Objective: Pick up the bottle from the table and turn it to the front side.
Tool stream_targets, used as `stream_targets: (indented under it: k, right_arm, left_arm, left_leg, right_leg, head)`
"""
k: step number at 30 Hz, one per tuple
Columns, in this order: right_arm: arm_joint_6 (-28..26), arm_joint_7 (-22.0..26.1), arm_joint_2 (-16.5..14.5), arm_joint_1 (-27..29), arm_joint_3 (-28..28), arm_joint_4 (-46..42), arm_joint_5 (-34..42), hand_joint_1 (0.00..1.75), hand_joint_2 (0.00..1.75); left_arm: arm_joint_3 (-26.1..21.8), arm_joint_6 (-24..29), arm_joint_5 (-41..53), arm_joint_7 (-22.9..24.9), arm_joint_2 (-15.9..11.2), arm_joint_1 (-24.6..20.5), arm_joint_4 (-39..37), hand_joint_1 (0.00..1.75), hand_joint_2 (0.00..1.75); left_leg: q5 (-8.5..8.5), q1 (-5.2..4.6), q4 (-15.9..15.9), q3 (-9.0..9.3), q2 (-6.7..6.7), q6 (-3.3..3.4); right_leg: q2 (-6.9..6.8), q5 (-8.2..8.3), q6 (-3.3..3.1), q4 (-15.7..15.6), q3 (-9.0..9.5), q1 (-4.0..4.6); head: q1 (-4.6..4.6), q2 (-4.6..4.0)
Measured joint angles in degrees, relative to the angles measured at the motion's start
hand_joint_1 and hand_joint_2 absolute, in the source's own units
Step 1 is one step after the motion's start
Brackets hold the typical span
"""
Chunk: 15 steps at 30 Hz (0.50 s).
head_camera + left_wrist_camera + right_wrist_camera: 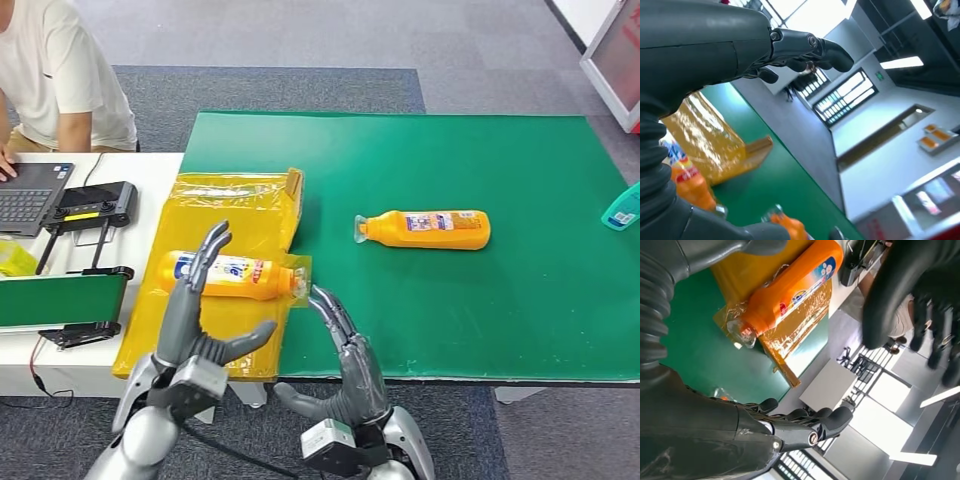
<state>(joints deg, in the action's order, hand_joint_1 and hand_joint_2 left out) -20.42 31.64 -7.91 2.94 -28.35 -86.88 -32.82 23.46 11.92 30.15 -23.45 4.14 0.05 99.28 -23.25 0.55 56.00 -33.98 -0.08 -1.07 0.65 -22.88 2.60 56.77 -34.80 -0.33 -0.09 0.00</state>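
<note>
An orange bottle with a blue and white label lies on its side on a yellow plastic sheet, cap toward the green table. My left hand hovers open at its near side, fingers spread over the label and not gripping. Close by the cap, my right hand is open too, fingertips pointing at it. In the right wrist view the bottle lies just beyond my right hand. The left wrist view has my left hand above the bottle. A second orange bottle lies farther right on the table.
A person sits at a laptop at the back left. A black device and a small green conveyor stand on the white table at left. A teal object lies at the right edge.
</note>
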Motion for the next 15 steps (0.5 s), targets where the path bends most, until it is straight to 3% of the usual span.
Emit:
stream_targets:
  k: [4, 8, 15]
  right_arm:
    - [0.7, -0.6, 0.1, 1.2, 1.6, -1.2, 1.7, 0.0, 1.75]
    - [4.2, -1.4, 0.3, 2.7, 4.1, -2.9, 8.3, 0.0, 1.75]
    - [12.0, -5.0, 0.2, 4.8, 10.3, -4.8, 22.9, 0.0, 1.75]
  left_arm:
    - [-1.3, -2.5, -9.3, -3.5, -1.4, 10.0, 7.4, 0.0, 1.75]
    - [-5.2, -7.5, -19.2, -6.4, -1.3, 18.3, 10.9, 0.0, 1.75]
    - [-13.6, -20.0, -28.5, -8.5, 4.3, 25.3, 11.5, 0.0, 1.75]
  left_leg:
    - [-0.1, 0.0, 0.0, 0.0, 0.0, 0.04]
    - [-0.14, 0.0, 0.0, 0.0, 0.0, 0.07]
    - [-0.15, -0.01, 0.0, 0.01, -0.01, 0.1]
  right_leg:
    - [-0.01, -0.06, 0.01, 0.0, 0.0, 0.0]
    - [-0.01, -0.09, 0.01, 0.0, 0.01, -0.01]
    - [-0.02, -0.07, 0.06, 0.0, 0.04, -0.03]
  head:
    - [-0.01, 0.0]
    - [-0.01, 0.0]
    - [0.0, 0.0]
